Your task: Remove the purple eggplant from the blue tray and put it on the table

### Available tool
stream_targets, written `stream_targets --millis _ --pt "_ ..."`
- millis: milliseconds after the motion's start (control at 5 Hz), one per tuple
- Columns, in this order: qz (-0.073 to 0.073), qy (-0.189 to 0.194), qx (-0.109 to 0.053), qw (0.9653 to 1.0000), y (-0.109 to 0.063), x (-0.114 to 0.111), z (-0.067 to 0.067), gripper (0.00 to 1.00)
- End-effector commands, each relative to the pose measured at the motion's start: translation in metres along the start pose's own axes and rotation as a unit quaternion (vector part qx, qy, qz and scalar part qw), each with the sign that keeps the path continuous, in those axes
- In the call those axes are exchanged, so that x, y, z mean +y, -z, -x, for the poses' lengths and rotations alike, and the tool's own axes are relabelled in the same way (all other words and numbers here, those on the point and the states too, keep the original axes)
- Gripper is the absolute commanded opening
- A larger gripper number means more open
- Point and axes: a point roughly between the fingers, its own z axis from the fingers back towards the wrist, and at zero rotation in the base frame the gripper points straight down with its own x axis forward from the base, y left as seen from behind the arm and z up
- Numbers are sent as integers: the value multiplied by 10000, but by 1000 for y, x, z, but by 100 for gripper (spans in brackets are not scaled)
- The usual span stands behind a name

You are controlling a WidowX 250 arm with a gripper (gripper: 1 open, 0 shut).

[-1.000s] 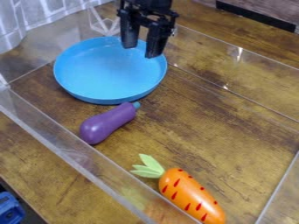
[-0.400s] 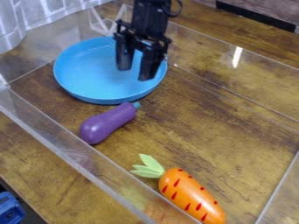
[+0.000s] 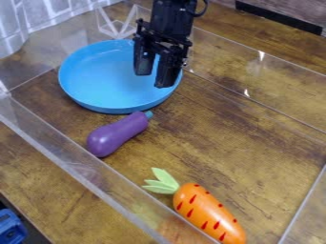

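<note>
The purple eggplant (image 3: 116,133) lies on the dark wood table (image 3: 242,143), just in front of the blue tray (image 3: 102,81), its teal stem cap pointing toward the tray's rim. The tray holds nothing. My gripper (image 3: 155,69) hangs over the tray's right side, fingers pointing down, open and empty, above and behind the eggplant.
An orange carrot (image 3: 204,212) with green leaves lies at the front of the table. Clear acrylic walls (image 3: 76,176) border the surface on all sides.
The gripper dipped down and left over the tray, then moved slightly right. The eggplant, tray and carrot have not moved.
</note>
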Motion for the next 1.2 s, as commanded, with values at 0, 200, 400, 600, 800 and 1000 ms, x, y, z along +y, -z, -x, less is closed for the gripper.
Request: stream_targets --millis 0,200,400,600,800,1000 --pt "-109 -325 -632 9974 -33 -2 4 100" --pt "-120 -326 -762 9965 -36 0 1 100" --pt "-118 -385 -757 9963 -33 5 -5 100" --pt "-76 -722 -763 9944 -46 18 1 100" --pt "-42 -1048 -717 9919 -56 31 5 100" --pt "-8 -1285 -712 9891 -64 38 11 100"
